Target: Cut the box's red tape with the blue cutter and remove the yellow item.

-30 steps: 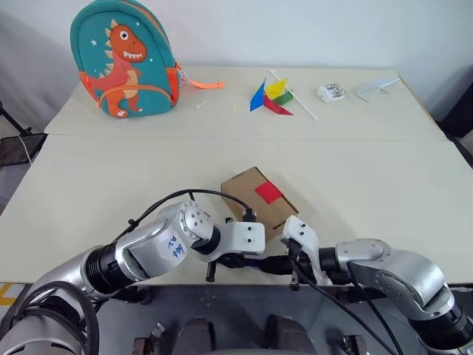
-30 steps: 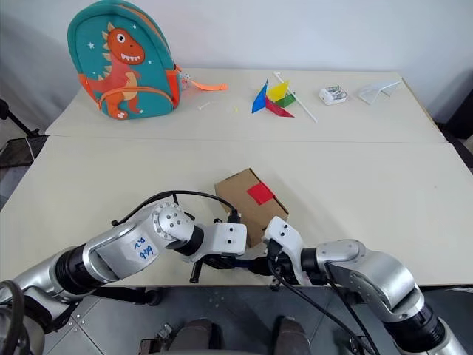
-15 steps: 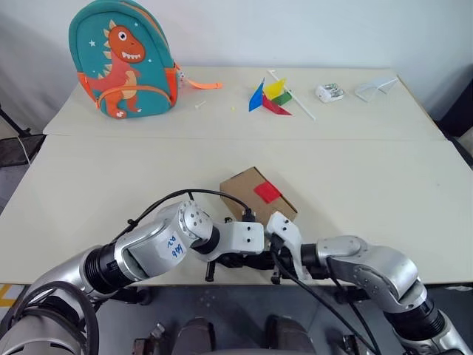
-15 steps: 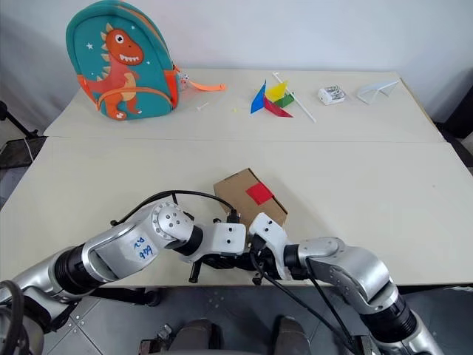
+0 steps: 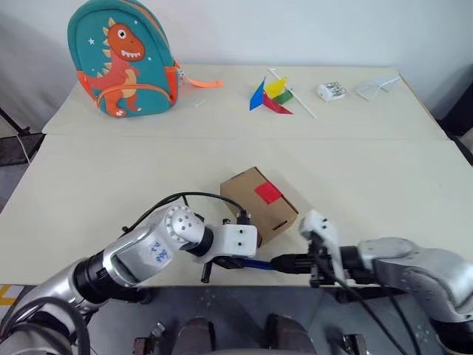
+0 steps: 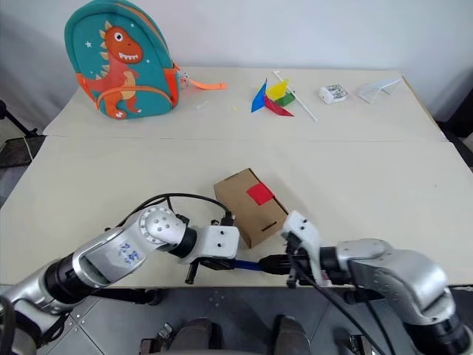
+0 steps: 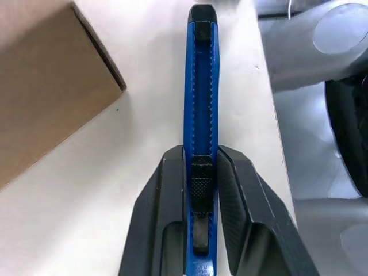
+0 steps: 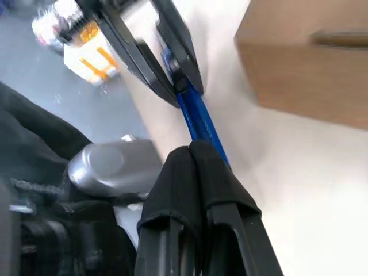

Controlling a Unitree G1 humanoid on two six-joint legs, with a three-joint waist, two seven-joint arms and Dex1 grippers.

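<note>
The brown cardboard box [image 5: 259,203] lies closed near the table's front edge, with the red tape [image 5: 268,192] square on its top. My left gripper [image 7: 201,158] is shut on the blue cutter [image 5: 255,262], which lies level along the table edge just in front of the box, its dark tip [image 7: 202,11] pointing toward my right gripper [image 5: 284,261]. The right gripper's fingers [image 8: 192,155] are pressed together right at the cutter's free end; whether they touch it I cannot tell. The yellow item is in view.
At the back left stands a teal dinosaur backpack [image 5: 122,59]. A multicoloured pinwheel [image 5: 271,96], a small white packet [image 5: 332,91] and a folded white paper [image 5: 377,86] lie along the back. The table's front edge [image 5: 148,285] runs just under both grippers.
My right gripper has pulled away to the right from the left one, uncovering a stretch of the blue cutter between them. The left wrist has turned in place; the box has not moved.
</note>
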